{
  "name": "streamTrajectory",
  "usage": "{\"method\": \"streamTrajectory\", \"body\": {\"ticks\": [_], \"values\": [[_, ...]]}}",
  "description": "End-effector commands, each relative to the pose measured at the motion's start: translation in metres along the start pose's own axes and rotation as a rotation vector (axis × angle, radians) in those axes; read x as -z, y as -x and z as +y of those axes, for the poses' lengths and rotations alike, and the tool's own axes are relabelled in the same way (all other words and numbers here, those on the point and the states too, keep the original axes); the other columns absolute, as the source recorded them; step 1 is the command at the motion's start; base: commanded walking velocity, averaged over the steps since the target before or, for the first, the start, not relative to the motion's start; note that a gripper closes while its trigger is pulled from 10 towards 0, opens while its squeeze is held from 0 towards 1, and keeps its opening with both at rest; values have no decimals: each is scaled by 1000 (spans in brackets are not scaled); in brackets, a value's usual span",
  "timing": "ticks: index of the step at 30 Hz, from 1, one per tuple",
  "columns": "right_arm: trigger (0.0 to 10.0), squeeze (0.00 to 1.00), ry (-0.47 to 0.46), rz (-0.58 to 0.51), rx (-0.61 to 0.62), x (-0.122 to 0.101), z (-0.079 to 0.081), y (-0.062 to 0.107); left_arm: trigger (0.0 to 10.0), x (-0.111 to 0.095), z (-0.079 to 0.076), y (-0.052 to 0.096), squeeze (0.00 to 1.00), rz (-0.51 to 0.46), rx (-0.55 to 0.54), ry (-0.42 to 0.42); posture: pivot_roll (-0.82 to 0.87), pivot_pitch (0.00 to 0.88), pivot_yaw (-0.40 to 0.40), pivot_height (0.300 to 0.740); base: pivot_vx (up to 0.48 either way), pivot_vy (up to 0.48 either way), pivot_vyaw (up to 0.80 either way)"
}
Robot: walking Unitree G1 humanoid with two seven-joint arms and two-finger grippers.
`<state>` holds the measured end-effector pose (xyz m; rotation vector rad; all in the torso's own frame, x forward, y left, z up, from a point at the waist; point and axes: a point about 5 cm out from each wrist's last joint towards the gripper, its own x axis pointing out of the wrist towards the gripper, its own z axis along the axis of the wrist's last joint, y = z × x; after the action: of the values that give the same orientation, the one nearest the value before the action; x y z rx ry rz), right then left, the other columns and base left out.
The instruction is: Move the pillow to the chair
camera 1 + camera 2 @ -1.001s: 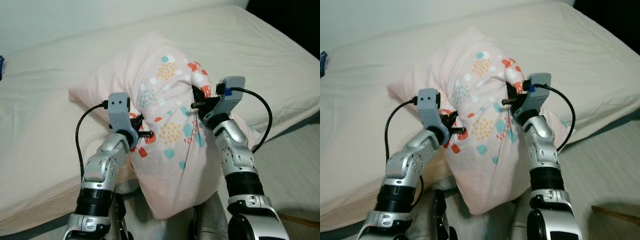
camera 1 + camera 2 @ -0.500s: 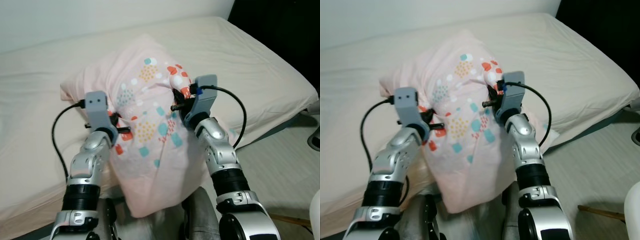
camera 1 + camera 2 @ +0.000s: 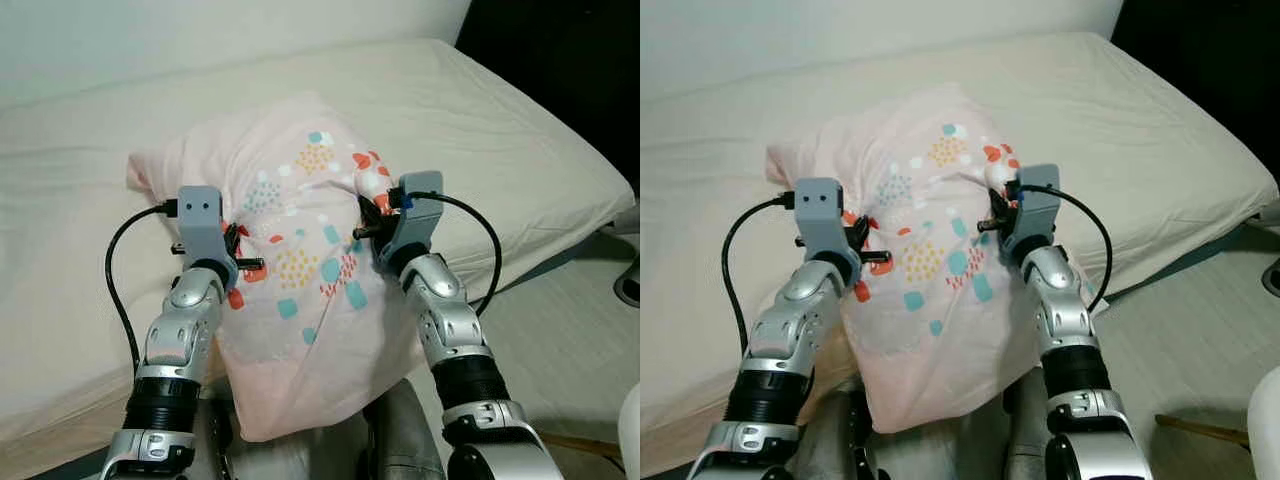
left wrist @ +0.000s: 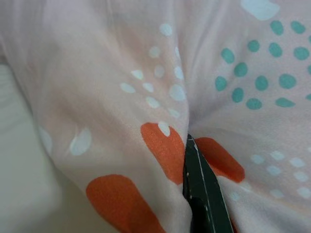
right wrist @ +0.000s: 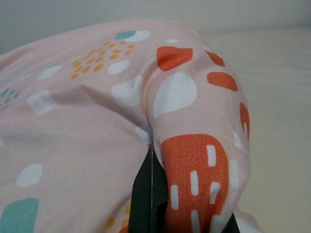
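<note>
The left gripper (image 3: 233, 262) pinches a fold on one side of the pink patterned pillow (image 3: 300, 290), the right gripper (image 3: 372, 228) clamps a fold on the other; the pillow hangs between both arms, held above the cream bed (image 3: 520, 140)

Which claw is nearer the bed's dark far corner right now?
The right claw. It pinches the pillow on the side toward that corner of the bed; the left claw grips the pillow's opposite side, farther away.
</note>
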<state>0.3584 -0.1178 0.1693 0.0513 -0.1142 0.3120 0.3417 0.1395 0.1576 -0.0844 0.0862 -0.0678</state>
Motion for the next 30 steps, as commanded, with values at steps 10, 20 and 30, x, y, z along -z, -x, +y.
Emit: {"method": "streamTrajectory", "body": {"ticks": [10, 20, 30], "values": [[10000, 0, 34, 11, 12, -2, 1, -2, 10000, -10, -9, -5, 0, -44, 9, 24, -46, 127, -4, 624, 0, 0, 0], [10000, 0, 67, 32, 88, -4, -7, -3, 10000, -7, -6, -6, 0, -38, -9, 13, -66, 135, -16, 624, 0, 0, 0], [10000, 0, 32, 69, 84, -1, -4, -5, 10000, -3, -10, -3, 0, -35, -1, -2, -65, 145, -14, 666, 0, 0, 0]]}}
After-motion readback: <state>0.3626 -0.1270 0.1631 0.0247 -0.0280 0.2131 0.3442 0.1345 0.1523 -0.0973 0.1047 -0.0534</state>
